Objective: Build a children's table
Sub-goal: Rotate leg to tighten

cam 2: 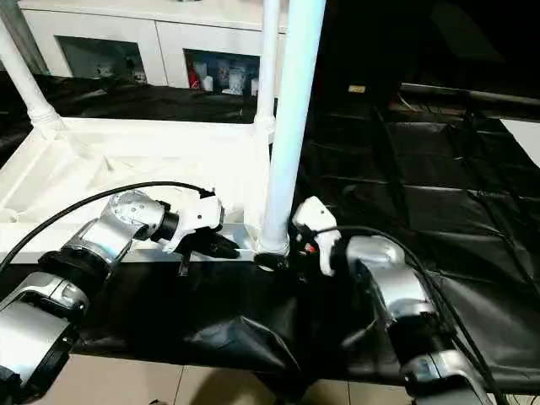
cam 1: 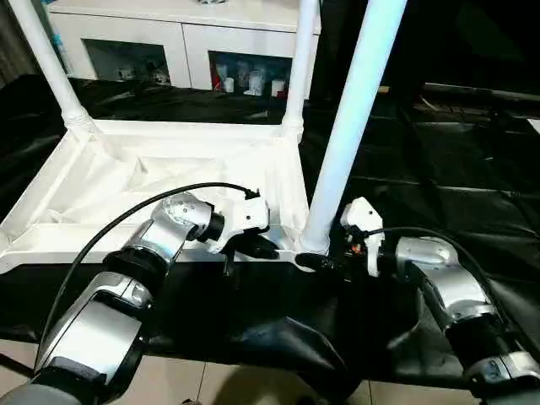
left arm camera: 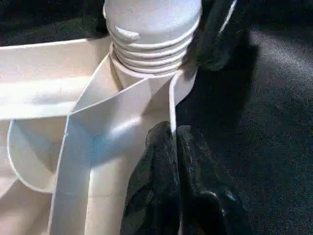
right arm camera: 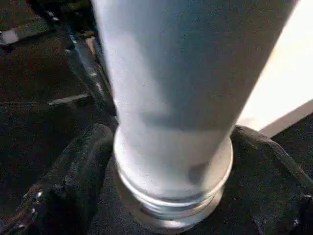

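The children's table top [cam 1: 152,173] lies upside down on the black-draped work table, ribbed underside up. Two white legs stand in its far corners, one on the left [cam 1: 51,63] and one on the right [cam 1: 301,59]. A third leg [cam 1: 354,118] stands upright in the near right corner socket; its threaded end [left arm camera: 151,34] sits in the socket. My right gripper [cam 1: 325,257] grips this leg's base [right arm camera: 176,161], one black finger [right arm camera: 73,186] on each side. My left gripper [cam 1: 257,246] is shut on the top's thin front rim [left arm camera: 172,107] just beside that corner, with its fingers [left arm camera: 151,186] pinching the wall.
A white cabinet [cam 1: 186,34] with small items on its shelves stands behind the work table. Black cloth [cam 1: 439,152] covers the table to the right of the top. The table's front edge and the pale floor [cam 1: 253,384] lie just below my forearms.
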Tool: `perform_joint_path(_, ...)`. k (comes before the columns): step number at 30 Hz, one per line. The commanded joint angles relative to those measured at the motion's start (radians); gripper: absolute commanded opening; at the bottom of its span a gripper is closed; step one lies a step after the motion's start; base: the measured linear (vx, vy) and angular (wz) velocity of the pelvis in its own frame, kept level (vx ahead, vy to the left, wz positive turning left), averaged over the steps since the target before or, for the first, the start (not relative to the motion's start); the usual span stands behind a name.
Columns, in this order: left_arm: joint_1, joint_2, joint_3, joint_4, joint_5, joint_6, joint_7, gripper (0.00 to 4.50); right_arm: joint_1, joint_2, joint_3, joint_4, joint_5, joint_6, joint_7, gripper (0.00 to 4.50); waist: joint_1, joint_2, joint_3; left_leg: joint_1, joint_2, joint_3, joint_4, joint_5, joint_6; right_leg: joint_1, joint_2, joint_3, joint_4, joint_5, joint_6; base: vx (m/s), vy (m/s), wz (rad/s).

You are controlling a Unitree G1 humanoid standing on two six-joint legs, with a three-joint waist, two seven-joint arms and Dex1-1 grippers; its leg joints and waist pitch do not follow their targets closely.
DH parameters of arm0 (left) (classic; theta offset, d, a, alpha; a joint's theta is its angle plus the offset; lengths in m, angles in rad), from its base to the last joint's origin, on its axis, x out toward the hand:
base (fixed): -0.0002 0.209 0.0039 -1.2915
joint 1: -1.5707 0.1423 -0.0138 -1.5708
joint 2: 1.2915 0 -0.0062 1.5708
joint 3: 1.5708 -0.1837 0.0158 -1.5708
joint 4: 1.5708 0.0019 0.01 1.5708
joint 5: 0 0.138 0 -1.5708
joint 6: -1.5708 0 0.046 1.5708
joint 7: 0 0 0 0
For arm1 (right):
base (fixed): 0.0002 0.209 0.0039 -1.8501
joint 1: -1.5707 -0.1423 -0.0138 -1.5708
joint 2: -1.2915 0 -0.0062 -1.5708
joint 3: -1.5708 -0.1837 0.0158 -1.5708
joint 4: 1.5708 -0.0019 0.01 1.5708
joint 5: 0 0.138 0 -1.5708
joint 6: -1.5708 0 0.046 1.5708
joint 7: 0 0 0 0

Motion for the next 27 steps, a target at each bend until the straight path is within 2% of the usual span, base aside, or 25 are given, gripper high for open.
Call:
perform_joint_path(1,-0.015,0.008,-0.010,0.008,0.020,0.000,-0.004,0.06,-0.020,0.002,-0.008,0.008,0.001,-0.003,0.000,3.94,-0.001,0.012,-0.075,-0.002,-0.002,0.009,-0.060,-0.172,0.074,0.083,-0.038,0.041,-0.066,-0.215,-0.214,0.000,0.000,0.00)
perform_joint_path(6,-0.016,0.009,-0.011,0.014,0.021,-0.005,-0.006,0.06,-0.032,0.003,-0.003,0.028,-0.003,-0.009,0.015,3.94,0.001,0.011,-0.075,0.000,-0.001,0.010,-0.060,-0.173,0.076,0.083,-0.039,0.042,-0.065,-0.209,-0.220,0.000,0.000,0.00)
perform_joint_path(8,-0.014,0.009,-0.011,0.011,0.019,-0.002,-0.006,0.00,-0.035,0.004,-0.006,0.035,0.000,-0.011,0.017,3.64,0.000,0.011,-0.075,-0.001,-0.001,0.010,-0.060,-0.168,0.079,0.083,-0.039,0.042,-0.065,-0.204,-0.224,0.000,0.000,0.00)
perform_joint_path(9,-0.012,0.009,-0.010,0.010,0.019,-0.001,-0.008,0.00,-0.036,0.005,-0.007,0.040,0.002,-0.012,0.020,3.64,0.001,0.010,-0.074,0.000,-0.001,0.010,-0.060,-0.169,0.079,0.082,-0.039,0.042,-0.066,-0.204,-0.224,0.000,0.000,0.00)
perform_joint_path(17,-0.008,0.013,-0.011,0.008,0.017,0.002,-0.018,0.00,-0.040,0.006,-0.006,0.055,0.000,-0.017,0.030,2.83,0.001,0.009,-0.073,0.000,-0.001,0.010,-0.060,-0.167,0.082,0.082,-0.039,0.042,-0.067,-0.220,-0.215,0.000,0.000,0.00)
perform_joint_path(24,-0.002,0.015,-0.009,0.007,0.013,0.010,-0.026,0.00,-0.039,0.017,-0.022,0.063,0.019,-0.003,0.035,2.74,0.000,0.007,-0.071,0.000,-0.001,0.011,-0.060,-0.170,0.085,0.081,-0.039,0.042,-0.068,-0.226,-0.217,0.000,0.000,0.00)
perform_joint_path(27,-0.004,0.002,0.004,0.025,0.029,0.034,0.073,0.00,-0.041,0.040,-0.038,0.110,-0.010,-0.012,-0.071,2.73,-0.001,0.008,-0.070,-0.001,-0.001,0.011,-0.061,-0.177,0.080,0.080,-0.040,0.042,-0.070,-0.249,-0.210,0.000,0.000,0.00)
